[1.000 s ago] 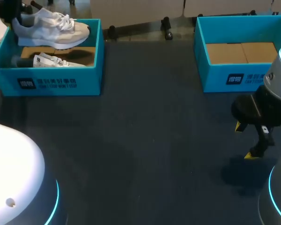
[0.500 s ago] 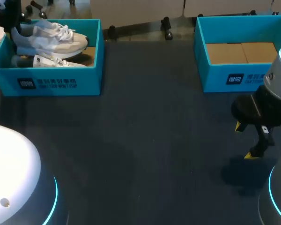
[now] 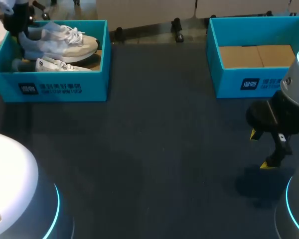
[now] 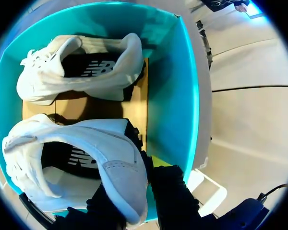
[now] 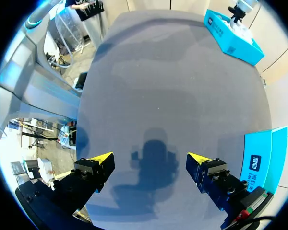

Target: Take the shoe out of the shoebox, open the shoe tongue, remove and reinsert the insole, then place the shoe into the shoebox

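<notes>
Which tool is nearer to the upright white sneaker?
Left. The left tool grips the white sneaker by its heel over its shoebox; the right tool hangs open above the table, near the other shoebox.

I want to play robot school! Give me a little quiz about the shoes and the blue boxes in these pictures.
1. True or false: the right gripper is holding a shoe.
2. How many shoes are in or over the left shoebox? A) one B) two C) four
3. Fill in the gap: the left gripper grips the upper shoe by its ____.
Key: 1 false, it is open and empty. 2 B. 3 heel.
</notes>
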{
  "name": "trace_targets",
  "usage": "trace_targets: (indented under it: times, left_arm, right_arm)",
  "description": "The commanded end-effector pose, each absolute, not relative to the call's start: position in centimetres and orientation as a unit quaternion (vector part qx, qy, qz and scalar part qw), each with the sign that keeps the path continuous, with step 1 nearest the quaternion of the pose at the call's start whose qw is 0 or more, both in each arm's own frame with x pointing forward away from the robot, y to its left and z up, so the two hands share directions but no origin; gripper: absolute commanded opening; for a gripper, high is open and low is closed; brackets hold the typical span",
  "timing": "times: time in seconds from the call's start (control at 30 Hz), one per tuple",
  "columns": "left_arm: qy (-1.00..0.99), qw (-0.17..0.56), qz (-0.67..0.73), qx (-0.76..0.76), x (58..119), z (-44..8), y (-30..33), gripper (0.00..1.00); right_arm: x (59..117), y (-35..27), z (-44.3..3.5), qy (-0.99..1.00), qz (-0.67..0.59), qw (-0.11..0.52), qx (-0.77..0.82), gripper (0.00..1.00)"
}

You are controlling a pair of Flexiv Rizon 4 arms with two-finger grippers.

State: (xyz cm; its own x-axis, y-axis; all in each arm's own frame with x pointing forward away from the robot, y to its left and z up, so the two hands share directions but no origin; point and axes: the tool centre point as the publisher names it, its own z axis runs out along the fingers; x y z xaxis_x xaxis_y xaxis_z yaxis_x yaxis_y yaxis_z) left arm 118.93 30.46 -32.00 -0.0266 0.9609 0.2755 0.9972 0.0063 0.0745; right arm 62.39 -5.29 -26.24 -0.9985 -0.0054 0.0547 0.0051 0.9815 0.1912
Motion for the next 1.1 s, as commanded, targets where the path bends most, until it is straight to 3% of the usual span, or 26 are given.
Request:
trace_targets:
  times: [0.03, 1.1]
  left_arm:
    - [-0.708, 0.078, -0.120, -0.691, 120.1, -32.1, 30.3, 0.00]
    - [-0.704, 0.096, -0.104, -0.696, 120.9, -36.4, 30.0, 0.00]
  right_arm:
    - [62.4, -5.3, -26.4, -0.995, -0.095, 0.027, 0.000, 1.00]
    - [62.4, -5.3, -26.4, -0.995, -0.095, 0.027, 0.000, 1.00]
